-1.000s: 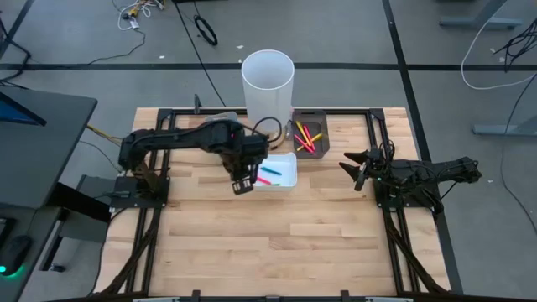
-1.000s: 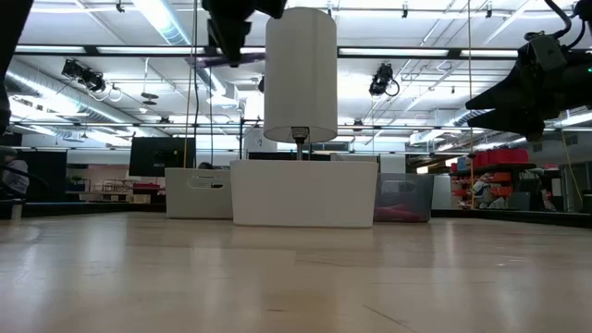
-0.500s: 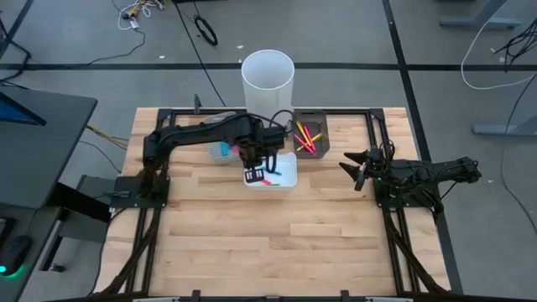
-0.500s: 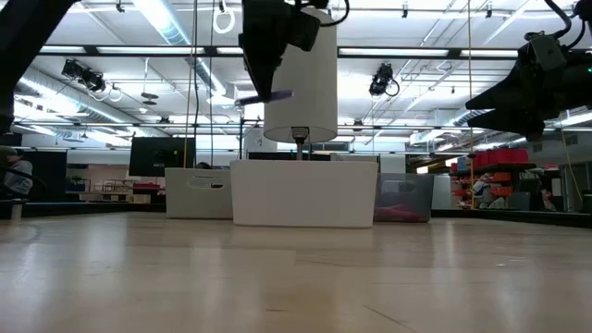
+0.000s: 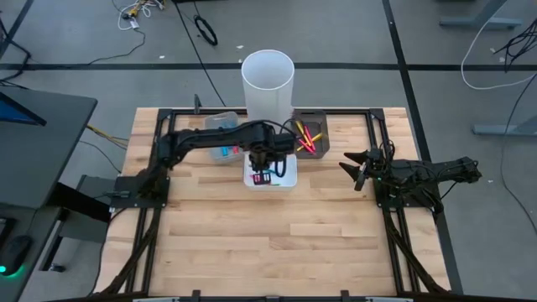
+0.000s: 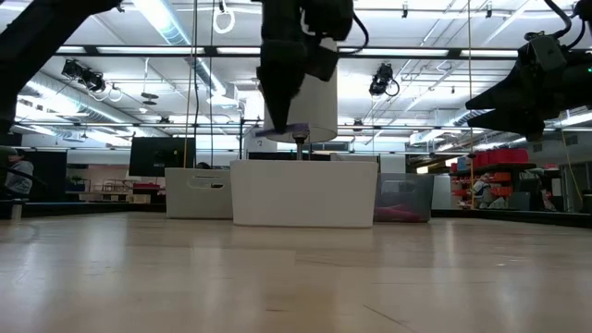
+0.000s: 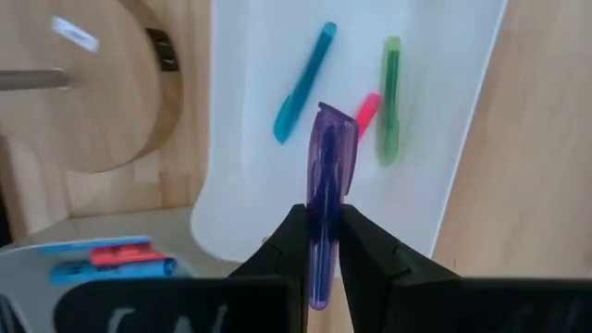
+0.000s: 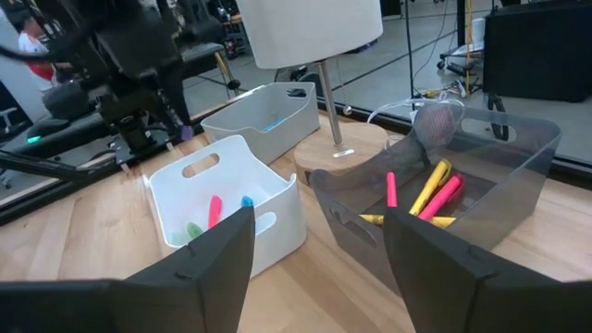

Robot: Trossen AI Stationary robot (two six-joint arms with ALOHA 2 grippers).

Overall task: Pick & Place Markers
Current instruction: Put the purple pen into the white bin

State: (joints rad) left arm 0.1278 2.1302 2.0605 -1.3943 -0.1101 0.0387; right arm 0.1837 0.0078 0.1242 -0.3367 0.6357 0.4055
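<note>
Swinging across from beside it, the left gripper point(image 7: 324, 245) now hovers over the white tray point(image 7: 462, 120), clamped on a purple marker point(image 7: 326, 194) (placing step); release comes next.

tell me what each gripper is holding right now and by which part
The left gripper pinches a translucent purple marker by its lower barrel, capped end sticking out over the white plastic tray. The right gripper is open, holding nothing.
</note>
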